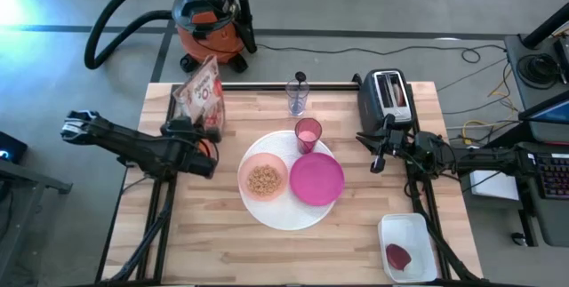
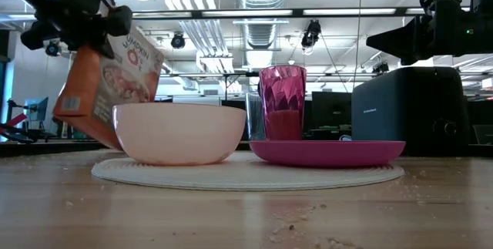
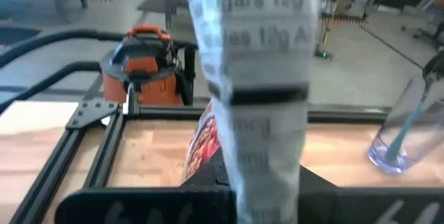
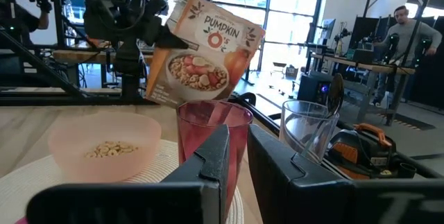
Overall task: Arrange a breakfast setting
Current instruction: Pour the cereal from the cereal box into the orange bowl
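Closest to the low camera I see the pale pink bowl [image 2: 179, 132] and the smaller magenta plate [image 2: 327, 152], side by side on the large white round plate [image 2: 246, 174]. My left gripper [image 1: 197, 145] is clamped on a cereal box [image 1: 201, 93], tilted and held up off the table at the left rear, just beside the bowl's left. Cereal sits in the bowl [image 1: 263, 179]. My right gripper [image 1: 378, 155] hovers right of the magenta plate [image 1: 316, 179], in front of a black toaster [image 1: 385, 96]; its fingers [image 4: 215, 156] stand a narrow gap apart, holding nothing. Translucent pink cup [image 1: 308, 133] stands on the white plate's rear edge. Behind it is the clear glass [image 1: 297, 97] with the teal-handled spoon [image 3: 409, 123] upright inside. 1 white tray [image 1: 409, 248] lies at the front right corner.
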